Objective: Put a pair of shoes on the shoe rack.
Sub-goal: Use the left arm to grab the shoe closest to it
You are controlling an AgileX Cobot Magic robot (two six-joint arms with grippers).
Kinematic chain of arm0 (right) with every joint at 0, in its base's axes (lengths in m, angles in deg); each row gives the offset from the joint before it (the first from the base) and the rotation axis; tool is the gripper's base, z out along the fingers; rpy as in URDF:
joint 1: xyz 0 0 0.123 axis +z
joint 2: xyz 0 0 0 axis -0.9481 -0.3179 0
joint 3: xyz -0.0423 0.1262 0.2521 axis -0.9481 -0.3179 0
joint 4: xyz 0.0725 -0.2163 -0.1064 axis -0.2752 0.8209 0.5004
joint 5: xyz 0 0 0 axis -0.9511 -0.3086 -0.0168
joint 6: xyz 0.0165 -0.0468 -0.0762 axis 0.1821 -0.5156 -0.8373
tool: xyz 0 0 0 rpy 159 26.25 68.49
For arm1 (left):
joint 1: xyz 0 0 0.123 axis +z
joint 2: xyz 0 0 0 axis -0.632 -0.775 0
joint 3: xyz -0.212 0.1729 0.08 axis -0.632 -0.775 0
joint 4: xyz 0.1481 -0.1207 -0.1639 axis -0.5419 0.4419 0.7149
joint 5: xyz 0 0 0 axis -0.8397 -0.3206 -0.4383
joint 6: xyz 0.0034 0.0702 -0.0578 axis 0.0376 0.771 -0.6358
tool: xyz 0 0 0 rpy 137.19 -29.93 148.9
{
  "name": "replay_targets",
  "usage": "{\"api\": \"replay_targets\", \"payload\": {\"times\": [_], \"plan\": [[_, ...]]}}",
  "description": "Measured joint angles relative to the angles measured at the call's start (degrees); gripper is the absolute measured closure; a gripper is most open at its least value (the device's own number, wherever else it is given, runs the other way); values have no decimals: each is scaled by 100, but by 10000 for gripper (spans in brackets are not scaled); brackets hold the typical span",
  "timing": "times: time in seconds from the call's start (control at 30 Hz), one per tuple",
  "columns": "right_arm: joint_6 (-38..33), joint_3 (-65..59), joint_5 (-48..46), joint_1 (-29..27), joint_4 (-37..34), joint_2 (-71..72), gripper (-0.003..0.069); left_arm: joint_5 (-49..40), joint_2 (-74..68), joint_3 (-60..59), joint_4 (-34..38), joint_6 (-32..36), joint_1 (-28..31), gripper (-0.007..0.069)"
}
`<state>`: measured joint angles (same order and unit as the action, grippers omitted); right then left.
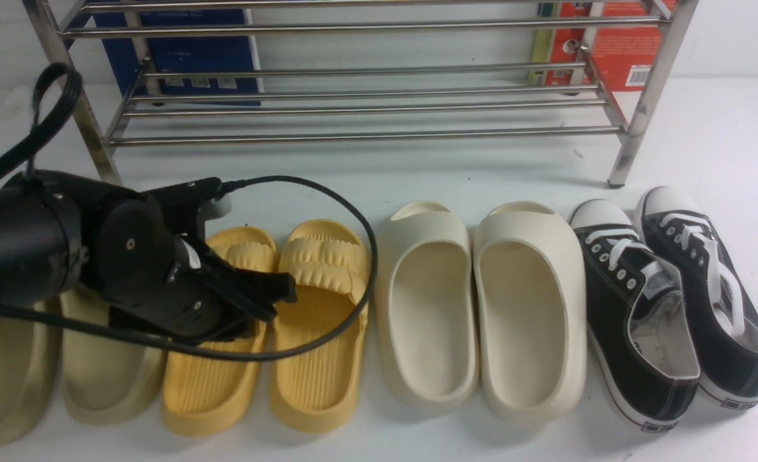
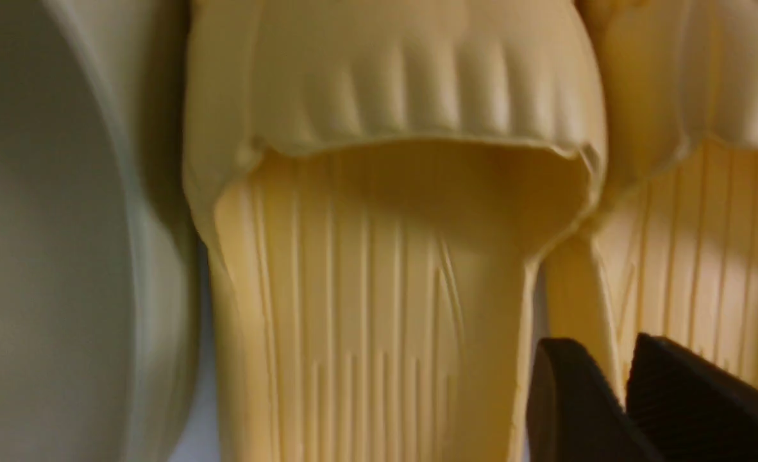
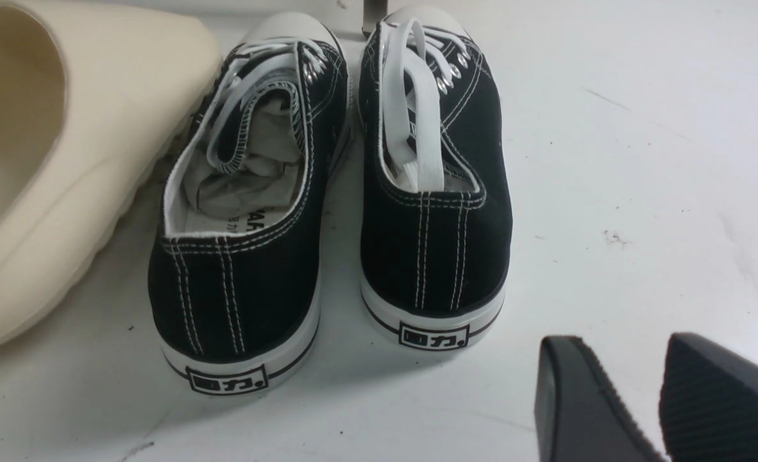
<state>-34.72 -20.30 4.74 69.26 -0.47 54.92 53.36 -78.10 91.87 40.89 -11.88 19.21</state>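
Cream slides (image 1: 427,308), black sneakers (image 1: 610,301)

Stamped on the white heel patch (image 3: 227,378) of each black sneaker (image 3: 238,295): the characters 回力. On one insole (image 3: 244,221), only cut-off capital letters. Print on the red box (image 1: 623,45) too blurred to read.

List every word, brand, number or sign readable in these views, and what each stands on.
"回力": heel tag of one black sneaker.
"回力": heel tag of the other black sneaker.
Insole print inside one sneaker: partly hidden, unreadable.
Blue box and red box behind the shoe rack: labels too blurred to read.
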Motion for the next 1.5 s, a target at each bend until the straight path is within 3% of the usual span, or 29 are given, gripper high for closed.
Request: {"api": "replay_targets", "payload": {"times": [0.17,0.3,0.6,1.1,1.5], "plan": [[0,0,0,0,0,0,419,488,-210,0,25,-23,78,284],[0,0,0,0,0,0,419,807,-376,0,39,-129,78,263],[0,0,0,0,0,0,419,1353,-539,0,39,-149,78,277],[0,0,0,0,0,0,419,1365,-544,0,39,-155,78,412],[0,0,0,0,0,0,419,1247,-544,0,7,-165,78,391]]}}
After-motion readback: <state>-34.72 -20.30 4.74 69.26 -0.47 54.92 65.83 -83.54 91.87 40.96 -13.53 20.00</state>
